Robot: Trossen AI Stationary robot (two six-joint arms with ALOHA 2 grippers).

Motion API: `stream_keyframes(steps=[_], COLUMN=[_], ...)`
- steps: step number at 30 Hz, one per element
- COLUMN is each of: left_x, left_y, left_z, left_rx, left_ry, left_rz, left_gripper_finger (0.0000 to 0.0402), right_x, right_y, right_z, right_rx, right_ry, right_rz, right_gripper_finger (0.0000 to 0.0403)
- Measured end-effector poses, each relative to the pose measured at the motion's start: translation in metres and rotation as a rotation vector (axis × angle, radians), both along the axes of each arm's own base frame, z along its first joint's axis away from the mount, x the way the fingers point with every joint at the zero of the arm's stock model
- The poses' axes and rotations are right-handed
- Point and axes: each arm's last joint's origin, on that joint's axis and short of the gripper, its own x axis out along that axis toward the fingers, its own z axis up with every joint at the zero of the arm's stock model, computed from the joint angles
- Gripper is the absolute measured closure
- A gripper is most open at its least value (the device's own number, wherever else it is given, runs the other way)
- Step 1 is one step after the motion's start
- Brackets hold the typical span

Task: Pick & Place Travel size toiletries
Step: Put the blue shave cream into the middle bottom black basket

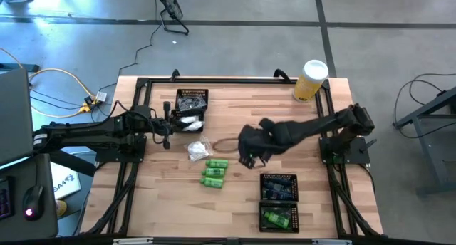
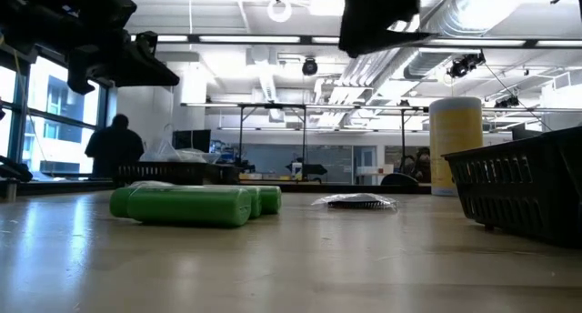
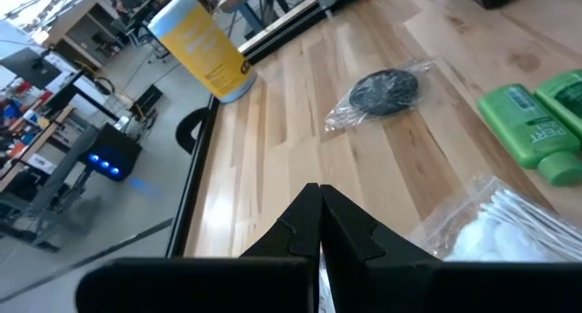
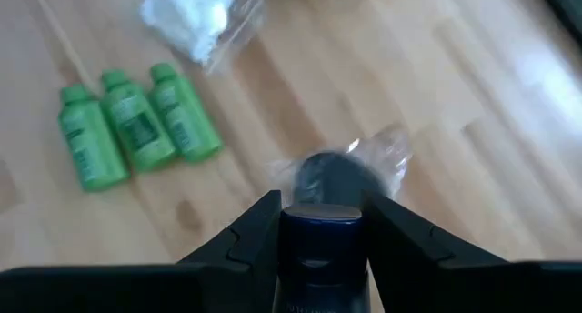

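The right gripper [image 4: 320,224] pinches a dark tube [image 4: 320,245] upright between its fingers, lifted off the table so it can travel to a tray [image 1: 278,200]. Directly beneath it lies a round case [image 4: 329,177] in a clear bag; three green bottles [image 4: 136,135] and a white packet [image 4: 193,13] lie farther ahead. The left gripper [image 3: 318,220], pressed together and empty, waits well apart, beside another tray [image 1: 191,101].

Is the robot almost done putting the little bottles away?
Not yet. A green bottle already lies in the near tray. The right tool holds a dark blue tube. Three green bottles, a white packet and a bagged dark case wait on the table.
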Motion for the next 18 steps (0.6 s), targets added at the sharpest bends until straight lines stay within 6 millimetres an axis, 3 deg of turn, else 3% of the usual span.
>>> stream_keyframes(steps=[18], left_x=[0.000], left_y=[0.000], left_z=[0.000], left_rx=[-0.045], left_ry=[-0.008], left_rz=[0.015], left_gripper_finger=[0.0402], right_x=[-0.045], right_y=[0.072], right_z=[-0.073], right_rx=[-0.032], right_ry=[0.094], right_rz=[-0.048], right_gripper_finger=[0.0263])
